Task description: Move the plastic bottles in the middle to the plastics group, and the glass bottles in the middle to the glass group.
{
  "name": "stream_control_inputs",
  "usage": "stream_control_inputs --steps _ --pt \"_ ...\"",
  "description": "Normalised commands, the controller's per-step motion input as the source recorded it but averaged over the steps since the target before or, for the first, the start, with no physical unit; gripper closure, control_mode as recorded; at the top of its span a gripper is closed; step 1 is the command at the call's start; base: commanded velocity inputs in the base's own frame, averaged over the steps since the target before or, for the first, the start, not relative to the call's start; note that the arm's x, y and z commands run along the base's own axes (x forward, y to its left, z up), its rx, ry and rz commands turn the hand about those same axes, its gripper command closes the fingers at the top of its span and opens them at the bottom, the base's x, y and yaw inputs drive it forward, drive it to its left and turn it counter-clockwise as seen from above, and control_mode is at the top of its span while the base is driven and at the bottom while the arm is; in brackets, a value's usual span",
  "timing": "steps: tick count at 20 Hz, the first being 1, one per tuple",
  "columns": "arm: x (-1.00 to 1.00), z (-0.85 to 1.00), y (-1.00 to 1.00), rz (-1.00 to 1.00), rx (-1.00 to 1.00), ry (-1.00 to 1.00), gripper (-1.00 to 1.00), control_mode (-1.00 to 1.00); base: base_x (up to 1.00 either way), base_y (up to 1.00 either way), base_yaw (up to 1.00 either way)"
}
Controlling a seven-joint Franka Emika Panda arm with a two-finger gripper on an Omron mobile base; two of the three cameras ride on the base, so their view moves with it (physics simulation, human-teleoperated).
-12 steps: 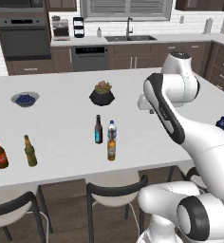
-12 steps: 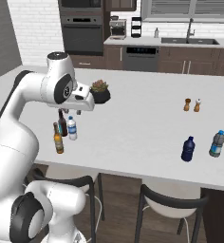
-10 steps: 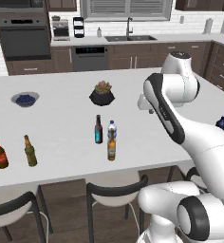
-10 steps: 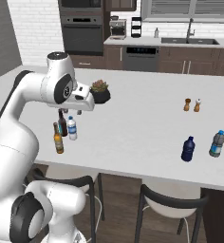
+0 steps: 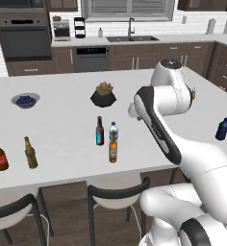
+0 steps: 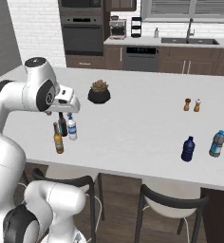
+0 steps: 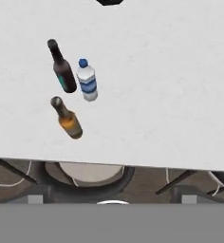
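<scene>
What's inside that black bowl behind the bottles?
The black bowl holds a small plant, greenish and reddish on top. Its lower part is hidden inside the bowl.

We're in a home kitchen: a built-in oven (image 5: pixel 22 39) in dark cabinets, a sink (image 5: pixel 132 38) with a tap under the window, a white brick wall, a coffee maker (image 6: pixel 117 27), and a big white island table (image 5: pixel 62 129) with stools (image 5: pixel 118 199) tucked beneath.
</scene>
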Motion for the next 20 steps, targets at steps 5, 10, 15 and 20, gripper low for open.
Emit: stream_control_inputs --steps 5,10,15,20 --pt "0.15 -0.34 0.93 0.02 -0.17 -0.01 -1.00 -1.00 0.00 0.00 0.00" --pt "0.43 -0.26 0.59 0.04 0.00 -0.03 -1.00 -1.00 0.00 0.00 0.00" --pt "0.60 -0.30 0.49 0.01 0.01 0.13 -1.00 -1.00 0.00 0.00 0.00" --pt "0.56 -0.33 0.01 0.00 -0.01 0.24 -1.00 -1.00 0.00 0.00 0.00"
